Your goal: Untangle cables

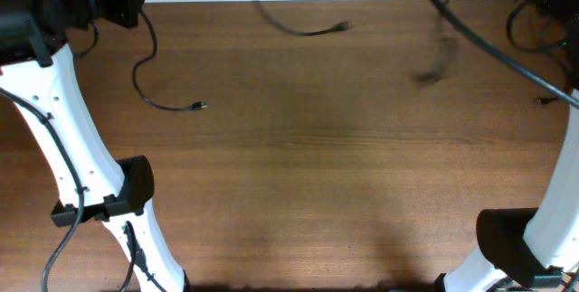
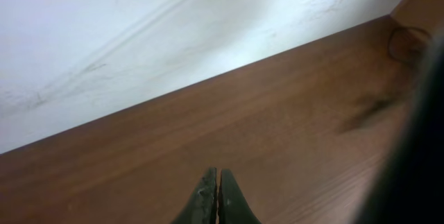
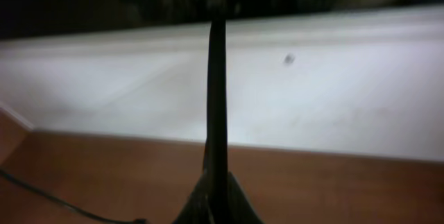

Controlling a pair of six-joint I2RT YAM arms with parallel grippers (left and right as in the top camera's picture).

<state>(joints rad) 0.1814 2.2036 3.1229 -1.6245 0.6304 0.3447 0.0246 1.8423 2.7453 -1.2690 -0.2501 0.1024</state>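
One limp, light cable (image 1: 181,108) lay beside the left end effector (image 2: 217,196), closed on nothing visible; the right end effector (image 3: 216,200) clamped another cable (image 3: 217,78). Plug ends (image 1: 199,105) seemed the surest hold.

overhead | wooden table (image 1: 298,174) | left cable (image 1: 143,73) runs from left arm (image 1: 63,138) black head, curls to plug lying on wood | top cable (image 1: 294,28) at far edge, plug pointing right | blurred cable (image 1: 439,61) dark smear, far right | right arm (image 1: 529,238) lower right corner
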